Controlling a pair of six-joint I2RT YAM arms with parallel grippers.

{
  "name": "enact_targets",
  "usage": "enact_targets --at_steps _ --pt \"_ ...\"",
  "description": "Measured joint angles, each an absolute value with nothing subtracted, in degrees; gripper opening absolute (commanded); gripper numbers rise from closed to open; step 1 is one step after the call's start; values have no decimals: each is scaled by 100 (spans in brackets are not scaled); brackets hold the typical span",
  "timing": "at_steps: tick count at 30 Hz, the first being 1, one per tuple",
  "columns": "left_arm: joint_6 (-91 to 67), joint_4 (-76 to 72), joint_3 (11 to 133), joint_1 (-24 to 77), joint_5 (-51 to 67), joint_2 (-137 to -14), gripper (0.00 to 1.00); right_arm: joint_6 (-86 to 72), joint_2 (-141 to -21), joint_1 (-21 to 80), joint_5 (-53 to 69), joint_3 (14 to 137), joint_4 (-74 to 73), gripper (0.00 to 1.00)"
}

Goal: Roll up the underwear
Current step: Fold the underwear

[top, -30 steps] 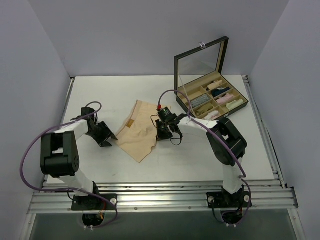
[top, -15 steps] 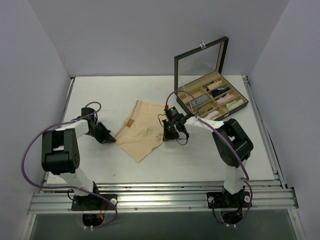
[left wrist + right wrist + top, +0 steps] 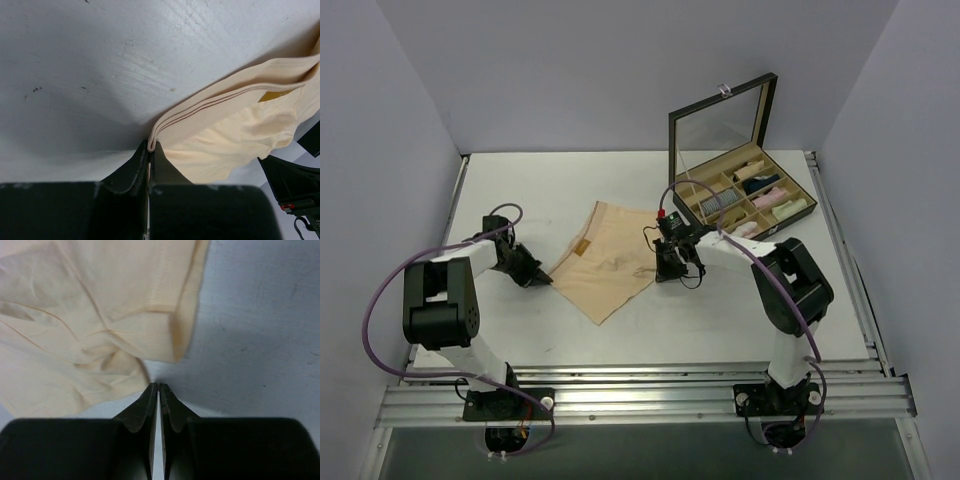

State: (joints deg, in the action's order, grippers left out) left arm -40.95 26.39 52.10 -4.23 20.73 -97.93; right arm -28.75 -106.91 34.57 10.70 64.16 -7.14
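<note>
The underwear (image 3: pixel 605 260) lies spread flat on the white table between the two arms, pale peach with a striped waistband (image 3: pixel 220 100). My left gripper (image 3: pixel 542 278) is low at its left corner, and in the left wrist view the gripper (image 3: pixel 150 145) is shut on the folded end of the waistband. My right gripper (image 3: pixel 665 272) sits at the cloth's right edge. In the right wrist view the gripper (image 3: pixel 158 386) is shut, its tips just off the rumpled hem of the underwear (image 3: pixel 90 315), with no cloth seen between them.
A dark compartment box (image 3: pixel 788 226) with its glass lid (image 3: pixel 720 120) raised stands at the back right, holding several cloth rolls in pink, cream, grey and dark. The metal rail (image 3: pixel 640 395) runs along the near edge by the arm bases.
The left gripper has gone from open to shut on the waistband corner. The right gripper has slid right off the cloth to its right edge, and the underwear now lies flatter.
</note>
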Motion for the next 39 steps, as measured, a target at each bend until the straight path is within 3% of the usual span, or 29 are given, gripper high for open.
enact_targets --at_steps 5,12,19,39 --pt "-4091 2639 5153 -423 2082 -9730 2 -2832 -10527 3614 755 6464 -1133 21" --pt "-4088 2650 5037 -425 2091 -9633 2 -2867 -10082 4788 248 6740 -1087 29" --pt "-4099 2696 5054 -427 2115 -9660 2 -2705 -10405 5843 165 6965 -613 32" --pt "-4237 2773 5131 -460 2263 -9780 2 -2204 -11238 6493 189 7373 -495 32"
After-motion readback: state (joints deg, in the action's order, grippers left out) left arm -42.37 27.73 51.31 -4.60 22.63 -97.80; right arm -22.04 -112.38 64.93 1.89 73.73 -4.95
